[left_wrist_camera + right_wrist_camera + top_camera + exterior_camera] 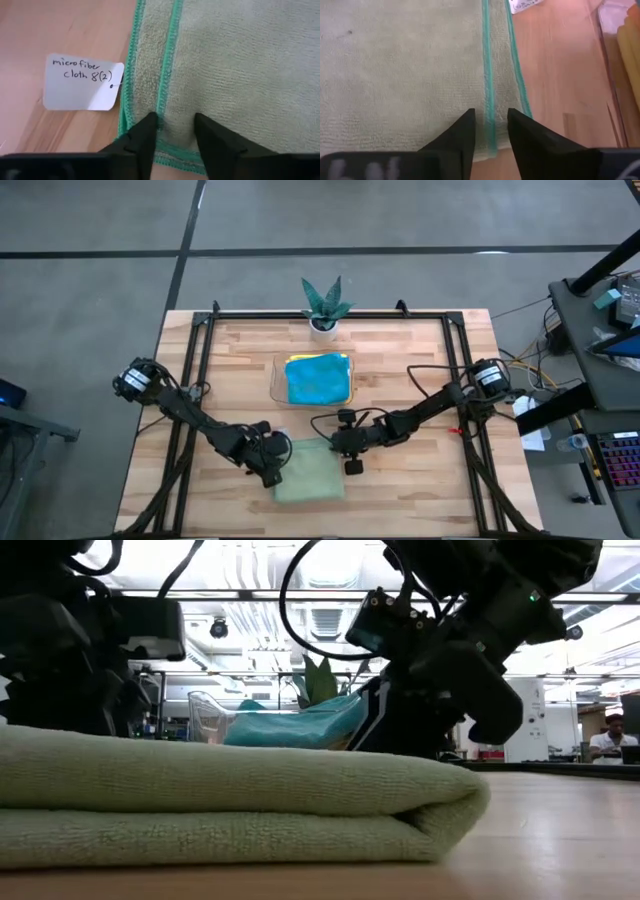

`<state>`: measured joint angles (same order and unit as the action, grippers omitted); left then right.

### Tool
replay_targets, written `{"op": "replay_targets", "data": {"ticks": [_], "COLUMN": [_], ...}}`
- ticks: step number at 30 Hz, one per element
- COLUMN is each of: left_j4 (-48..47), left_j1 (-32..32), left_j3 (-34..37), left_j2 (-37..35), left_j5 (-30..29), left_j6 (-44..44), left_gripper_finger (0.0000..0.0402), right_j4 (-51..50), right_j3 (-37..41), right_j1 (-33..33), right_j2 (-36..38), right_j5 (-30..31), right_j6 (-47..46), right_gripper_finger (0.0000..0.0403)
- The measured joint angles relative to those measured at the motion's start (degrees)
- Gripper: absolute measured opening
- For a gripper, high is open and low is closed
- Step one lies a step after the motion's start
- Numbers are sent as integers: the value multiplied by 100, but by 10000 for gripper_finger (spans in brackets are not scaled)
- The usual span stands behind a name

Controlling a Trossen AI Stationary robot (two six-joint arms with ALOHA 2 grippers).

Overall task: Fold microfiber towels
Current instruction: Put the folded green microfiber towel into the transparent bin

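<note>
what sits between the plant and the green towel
In the high view, the clear tray lies between the plant and the green towel, holding a blue towel over a yellow one.

High view looks straight down on the whole table (420, 360), far off. Low view sits at tabletop level, very close behind the folded pale green towel (230, 800), facing the room. Both wrist views look down close on that same towel's stitched edges; left wrist view also catches a paper tag (82, 82).
</note>
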<state>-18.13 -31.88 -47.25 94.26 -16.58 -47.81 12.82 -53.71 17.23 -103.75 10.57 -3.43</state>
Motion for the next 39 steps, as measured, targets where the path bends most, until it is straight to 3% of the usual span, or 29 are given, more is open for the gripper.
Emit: {"op": "replay_targets", "data": {"ticks": [6, 9, 15, 28, 33, 39], "left_j4": [13, 11, 2, -39, -44, -77], "left_j1": [-11, -11, -11, -4, 0, 2], "left_j3": [-11, -11, -11, -5, 50, 46], "left_j2": [0, -30, -196, -594, -565, -576], "left_j5": [146, 168, 210, 304, 312, 330], "left_j6": [168, 168, 166, -267, -278, -209], "left_gripper_finger": [14, 11, 2, 9, 60, 124], "right_j4": [-50, -54, -72, -502, -633, -634], "right_j3": [-2, 0, 0, 0, 34, 33], "right_j1": [2, 31, 140, 162, 151, 149], "right_j2": [14, 14, 64, 577, 520, 562], "right_j5": [-35, -45, -5, 149, 149, 151], "right_j6": [1, 51, 242, 413, 300, 281], "right_gripper_finger": [50, 17, 9, 9, 22, 83]}}
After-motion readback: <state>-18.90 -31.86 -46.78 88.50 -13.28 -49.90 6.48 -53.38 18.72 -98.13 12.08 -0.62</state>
